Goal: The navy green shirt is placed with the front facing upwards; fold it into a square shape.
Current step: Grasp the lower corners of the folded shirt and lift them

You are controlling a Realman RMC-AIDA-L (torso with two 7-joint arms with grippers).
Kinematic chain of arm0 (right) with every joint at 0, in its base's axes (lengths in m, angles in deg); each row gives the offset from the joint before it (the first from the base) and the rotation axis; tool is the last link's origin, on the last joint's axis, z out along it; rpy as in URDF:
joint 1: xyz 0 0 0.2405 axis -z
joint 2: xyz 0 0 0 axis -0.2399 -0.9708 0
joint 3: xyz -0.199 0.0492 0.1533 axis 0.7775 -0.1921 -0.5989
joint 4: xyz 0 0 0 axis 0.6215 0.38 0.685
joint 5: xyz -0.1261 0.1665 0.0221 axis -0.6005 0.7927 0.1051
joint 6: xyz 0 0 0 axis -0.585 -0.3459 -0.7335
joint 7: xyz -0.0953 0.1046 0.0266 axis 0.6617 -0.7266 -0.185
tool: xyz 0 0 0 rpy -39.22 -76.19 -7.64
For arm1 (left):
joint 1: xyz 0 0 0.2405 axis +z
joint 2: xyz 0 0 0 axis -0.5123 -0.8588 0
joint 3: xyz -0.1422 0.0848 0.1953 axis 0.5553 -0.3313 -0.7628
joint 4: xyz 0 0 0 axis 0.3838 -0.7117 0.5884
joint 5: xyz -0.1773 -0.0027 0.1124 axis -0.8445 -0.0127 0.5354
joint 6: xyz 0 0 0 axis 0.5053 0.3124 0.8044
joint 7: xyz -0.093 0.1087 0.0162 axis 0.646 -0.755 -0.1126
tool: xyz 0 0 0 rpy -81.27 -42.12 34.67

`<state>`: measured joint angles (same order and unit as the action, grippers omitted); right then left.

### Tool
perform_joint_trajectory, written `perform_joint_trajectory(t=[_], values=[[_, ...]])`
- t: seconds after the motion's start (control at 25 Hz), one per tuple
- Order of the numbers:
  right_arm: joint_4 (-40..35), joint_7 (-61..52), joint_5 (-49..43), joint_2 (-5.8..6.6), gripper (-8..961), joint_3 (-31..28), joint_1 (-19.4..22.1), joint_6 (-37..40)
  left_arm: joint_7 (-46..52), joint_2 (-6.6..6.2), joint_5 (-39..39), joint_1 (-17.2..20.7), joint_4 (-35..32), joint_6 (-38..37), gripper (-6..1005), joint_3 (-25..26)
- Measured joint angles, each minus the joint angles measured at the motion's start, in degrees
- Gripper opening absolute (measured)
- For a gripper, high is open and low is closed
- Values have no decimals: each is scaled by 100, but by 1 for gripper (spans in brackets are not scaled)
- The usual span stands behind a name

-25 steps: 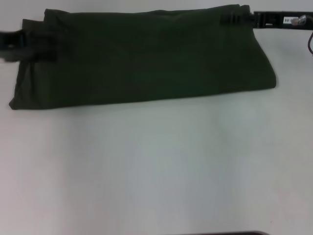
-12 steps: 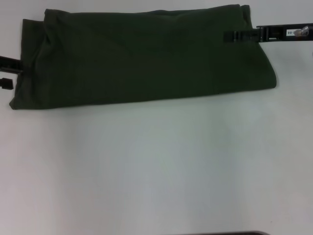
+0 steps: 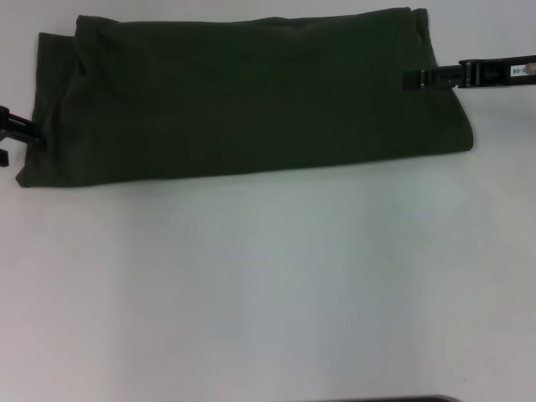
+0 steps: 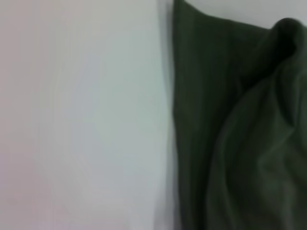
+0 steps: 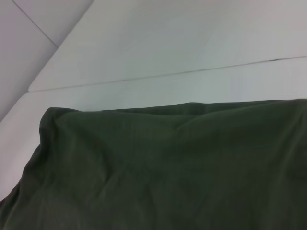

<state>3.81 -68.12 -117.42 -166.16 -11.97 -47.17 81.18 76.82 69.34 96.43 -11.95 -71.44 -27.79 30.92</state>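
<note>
Shirt (image 3: 247,92) lies across the far part of the white table (image 3: 268,285) as a long folded band, no print showing; I judge the lengthwise fold done, the end-over-end fold to a square next, needing a hold on one short end. My left gripper (image 3: 12,132) sits at its left end, my right gripper (image 3: 419,78) at the right end; the left is partly open, the right fully open and empty.

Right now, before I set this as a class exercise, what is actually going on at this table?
A two-armed robot is folding a navy green shirt on a white table. The shirt lies as a long folded band across the far side of the table, not yet a square. The left gripper is at the band's left end and the right gripper at its right end, near the far corner. Neither appears to be lifting cloth; the fabric lies flat, with some bunching at the left end.
</note>
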Motion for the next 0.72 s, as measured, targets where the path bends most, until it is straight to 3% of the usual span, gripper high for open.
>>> perform_joint_trajectory(t=[0.72], values=[[-6,4,-5,2,918,-8,-2,27,16,24,158,-165,516,157,570,-66]])
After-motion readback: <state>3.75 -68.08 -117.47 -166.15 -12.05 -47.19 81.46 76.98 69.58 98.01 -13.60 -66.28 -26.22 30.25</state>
